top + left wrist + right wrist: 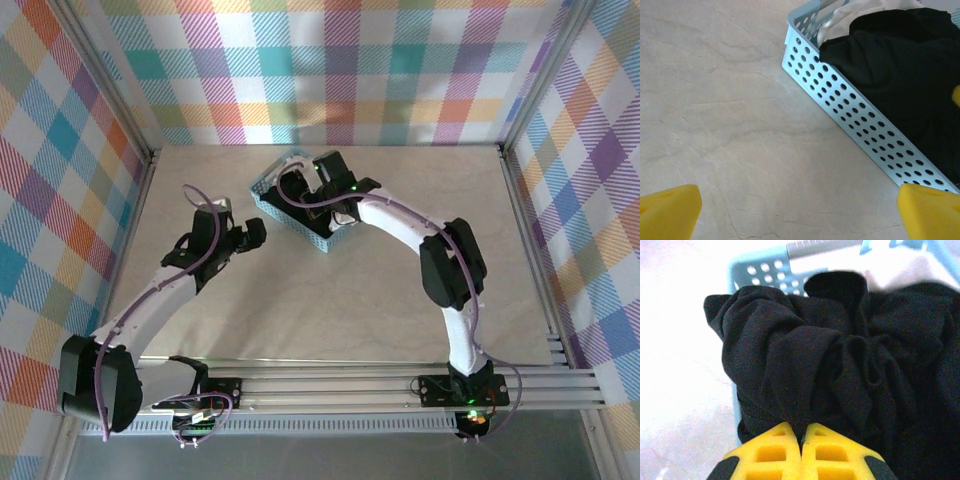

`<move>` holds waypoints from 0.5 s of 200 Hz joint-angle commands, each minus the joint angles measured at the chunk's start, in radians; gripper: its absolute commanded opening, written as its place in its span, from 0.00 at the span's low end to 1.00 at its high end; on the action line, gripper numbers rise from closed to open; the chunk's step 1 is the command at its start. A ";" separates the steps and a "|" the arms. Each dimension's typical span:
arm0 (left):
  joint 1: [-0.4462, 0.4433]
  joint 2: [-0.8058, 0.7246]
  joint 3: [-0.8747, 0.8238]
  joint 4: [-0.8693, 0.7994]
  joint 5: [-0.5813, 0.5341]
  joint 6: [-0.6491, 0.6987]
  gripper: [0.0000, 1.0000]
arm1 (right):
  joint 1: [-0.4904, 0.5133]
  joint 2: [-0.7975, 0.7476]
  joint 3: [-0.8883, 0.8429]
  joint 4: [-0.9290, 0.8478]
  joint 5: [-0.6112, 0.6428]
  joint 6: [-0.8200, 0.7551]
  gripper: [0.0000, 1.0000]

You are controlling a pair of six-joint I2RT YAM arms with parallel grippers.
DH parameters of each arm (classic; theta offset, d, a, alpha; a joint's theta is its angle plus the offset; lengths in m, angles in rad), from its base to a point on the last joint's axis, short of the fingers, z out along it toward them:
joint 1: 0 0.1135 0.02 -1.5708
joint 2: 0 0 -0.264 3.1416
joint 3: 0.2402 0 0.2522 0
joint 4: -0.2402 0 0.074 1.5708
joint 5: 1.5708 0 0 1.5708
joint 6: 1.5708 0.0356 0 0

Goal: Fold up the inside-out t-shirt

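Yellow pads of the left gripper [799, 212] stand far apart at the near corners of the left wrist view, jaws wide and holding nothing, hovering over the bare pale marble-patterned table [715, 100]. Just beyond them the perforated wall of the light-blue plastic basket [850, 107] runs diagonally across the table. From above, this gripper sits just to the left of the basket and apart from it. The right gripper [801, 432] reaches down into the basket, its two yellow fingertips pressed together with a fold of black fabric running down into the seam between them. That fabric is the t-shirt [840, 355], black and heavily bunched, lying inside the basket. It is heaped above the rim, with one lobe spilling over the side wall. No print or lettering can be made out on the creased cloth. Behind the t-shirt, at the far end of the basket, a white cloth [900, 270] shows against the wall. Past the table rise the checked pastel walls [330, 60] of the enclosure.
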 commanded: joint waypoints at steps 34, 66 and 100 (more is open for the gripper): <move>0.003 -0.110 -0.042 0.032 0.065 -0.074 1.00 | -0.038 -0.414 0.082 0.114 -0.030 0.017 0.00; -0.014 -0.086 -0.038 0.069 0.088 -0.116 1.00 | -0.075 -0.514 0.133 0.044 0.076 -0.040 0.00; -0.059 -0.002 0.021 0.070 0.078 -0.135 0.97 | -0.172 -0.583 0.139 -0.032 0.163 -0.095 0.00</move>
